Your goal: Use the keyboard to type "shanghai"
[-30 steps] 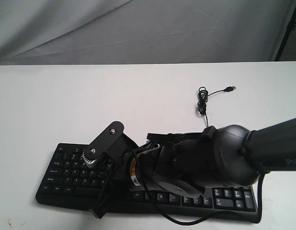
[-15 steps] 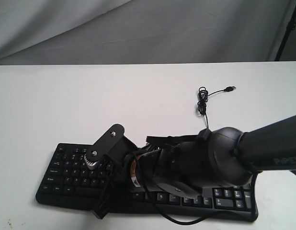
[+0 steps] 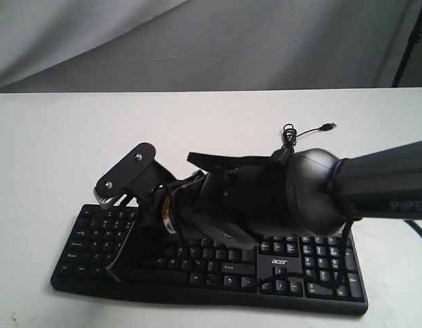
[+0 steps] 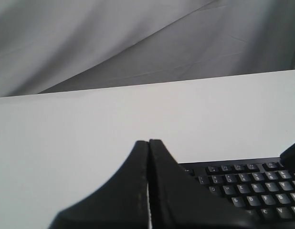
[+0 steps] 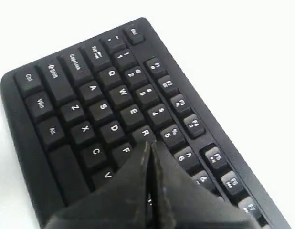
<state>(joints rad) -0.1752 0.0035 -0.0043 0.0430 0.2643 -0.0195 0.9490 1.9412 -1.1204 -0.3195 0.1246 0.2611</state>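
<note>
The black keyboard (image 3: pixel 313 268) with white legends and an "acer" logo lies near the table's front edge. My right arm reaches across it toward its left half, hiding the middle keys. In the right wrist view the right gripper (image 5: pixel 150 144) is shut with nothing in it, its tips over the keyboard (image 5: pixel 90 95) between the R and F keys. I cannot tell whether they touch a key. In the exterior view that gripper (image 3: pixel 119 265) slants down over the left keys. The left gripper (image 4: pixel 148 141) is shut and empty above the bare table, beside the keyboard (image 4: pixel 247 183).
The keyboard's thin black USB cable (image 3: pixel 290 142) lies coiled on the white table (image 3: pixel 61 137) behind the keyboard, plug (image 3: pixel 328 126) pointing right. A grey cloth backdrop (image 3: pixel 197 41) hangs beyond the table's far edge.
My right arm has swung left and risen over the keyboard, and its gripper now sits further left. The keys and logo on the right half, covered before, now show.
</note>
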